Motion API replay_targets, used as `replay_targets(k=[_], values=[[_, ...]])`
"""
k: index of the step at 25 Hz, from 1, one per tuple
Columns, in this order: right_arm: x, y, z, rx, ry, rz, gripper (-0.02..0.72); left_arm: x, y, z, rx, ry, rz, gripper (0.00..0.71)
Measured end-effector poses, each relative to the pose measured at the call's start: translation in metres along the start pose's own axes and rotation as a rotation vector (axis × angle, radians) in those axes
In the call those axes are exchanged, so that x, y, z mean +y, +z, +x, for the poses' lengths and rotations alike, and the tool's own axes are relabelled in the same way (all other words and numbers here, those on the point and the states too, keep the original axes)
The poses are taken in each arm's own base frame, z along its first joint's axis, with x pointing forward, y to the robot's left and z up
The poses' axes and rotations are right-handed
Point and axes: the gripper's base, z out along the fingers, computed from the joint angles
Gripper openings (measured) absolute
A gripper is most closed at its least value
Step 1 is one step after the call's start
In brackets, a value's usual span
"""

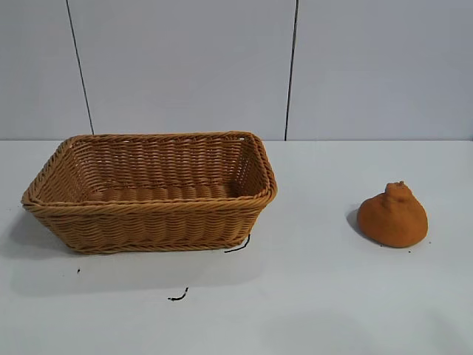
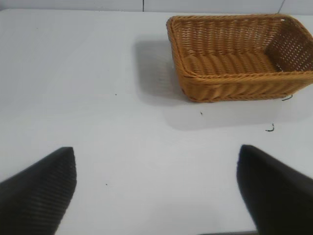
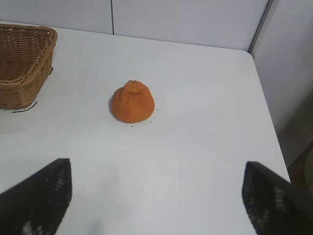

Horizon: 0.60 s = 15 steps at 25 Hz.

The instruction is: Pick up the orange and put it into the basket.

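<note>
The orange is dull orange with a bumpy knob on top and sits on the white table at the right. It also shows in the right wrist view. The tan wicker basket stands at the left and is empty; it also shows in the left wrist view and partly in the right wrist view. My right gripper is open and empty, well short of the orange. My left gripper is open and empty over bare table, away from the basket. Neither arm shows in the exterior view.
A few short black scraps lie on the table by the basket's front corner and in front of it. The table's far right corner and edge show in the right wrist view. A grey panelled wall stands behind.
</note>
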Motion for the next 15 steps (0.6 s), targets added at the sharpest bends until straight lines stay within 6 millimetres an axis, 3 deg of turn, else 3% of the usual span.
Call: replay_targets(k=[9,15], values=[[0.000,0.001,-0.001,0.020,0.010,-0.001,0.675,0.000,0.000,0.000,-0.001,0.000,0.000,0.639],[-0.004,0.027,-0.041,0.278,0.068,0.000,0.675,0.000,0.000,0.000,-0.001,0.000,0.000,0.639]])
